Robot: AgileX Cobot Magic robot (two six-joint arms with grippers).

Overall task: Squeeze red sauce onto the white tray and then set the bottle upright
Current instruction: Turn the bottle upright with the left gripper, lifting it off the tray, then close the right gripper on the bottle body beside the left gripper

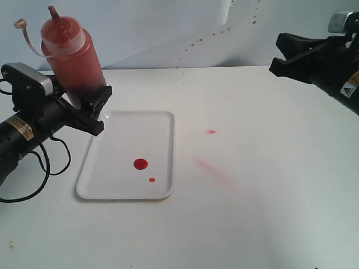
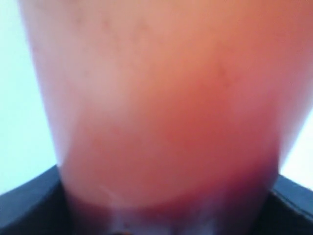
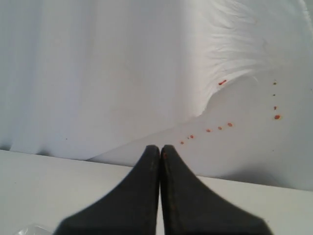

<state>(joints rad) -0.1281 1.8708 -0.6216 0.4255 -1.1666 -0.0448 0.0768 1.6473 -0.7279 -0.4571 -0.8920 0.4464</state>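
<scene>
The bottle (image 1: 72, 55) is nearly upright, nozzle up, tilted slightly left, held in the air at the tray's far left corner. My left gripper (image 1: 92, 101) is shut on its lower body. Its small cap (image 1: 20, 23) dangles on a thin tether to the left. In the left wrist view the bottle (image 2: 161, 112) fills the frame as an orange-red blur. The white tray (image 1: 112, 185) lies flat on the table and carries red sauce: a round blob (image 1: 140, 164) and a smaller orange dot (image 1: 152, 180). My right gripper (image 1: 276, 60) is shut and empty, raised at the far right, its tips (image 3: 160, 148) together.
Faint pinkish smears (image 1: 210, 167) and a small red spot (image 1: 211, 132) mark the white table to the right of the tray. Small red specks (image 3: 219, 128) dot the white backdrop cloth behind the table. A black cable (image 1: 45, 162) loops beside the left arm.
</scene>
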